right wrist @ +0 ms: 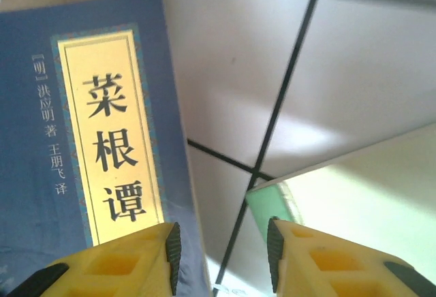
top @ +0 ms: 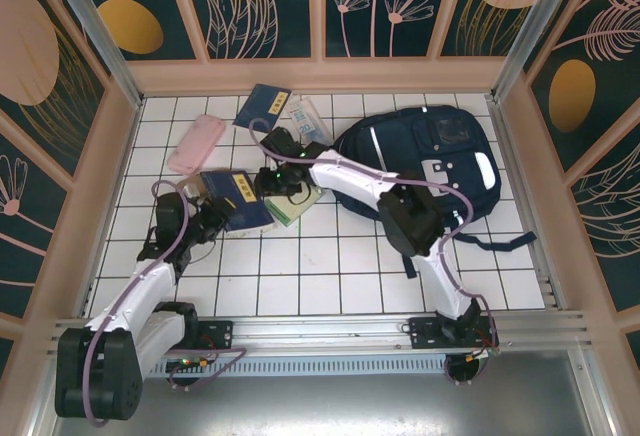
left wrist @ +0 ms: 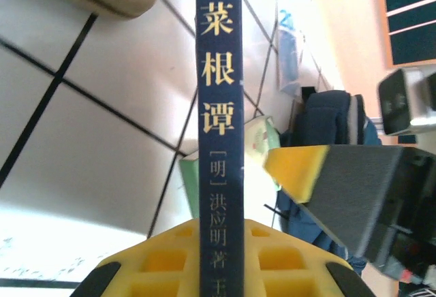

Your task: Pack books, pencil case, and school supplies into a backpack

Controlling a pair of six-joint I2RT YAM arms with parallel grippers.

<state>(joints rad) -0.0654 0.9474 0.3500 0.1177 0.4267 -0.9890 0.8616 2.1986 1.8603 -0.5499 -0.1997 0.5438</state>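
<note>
My left gripper (top: 214,216) is shut on a dark blue book with gold lettering (top: 240,199). In the left wrist view its spine (left wrist: 219,106) stands straight up between the yellow fingers (left wrist: 157,256) of the left gripper (left wrist: 219,246). My right gripper (top: 279,186) hangs open just right of that book. One of its fingers is over the cover (right wrist: 95,140), the other over a pale green notepad (right wrist: 262,205), with bare tile between them at the right gripper (right wrist: 222,256). The navy backpack (top: 430,161) lies at the back right. A pink pencil case (top: 197,143) lies at the back left.
A thin navy booklet (top: 262,106) and a clear packet (top: 306,119) lie near the back wall. The right arm's elbow (top: 410,221) crosses in front of the backpack, and a strap (top: 500,243) trails right. Wooden walls (top: 115,146) enclose the white tiled table (top: 330,266).
</note>
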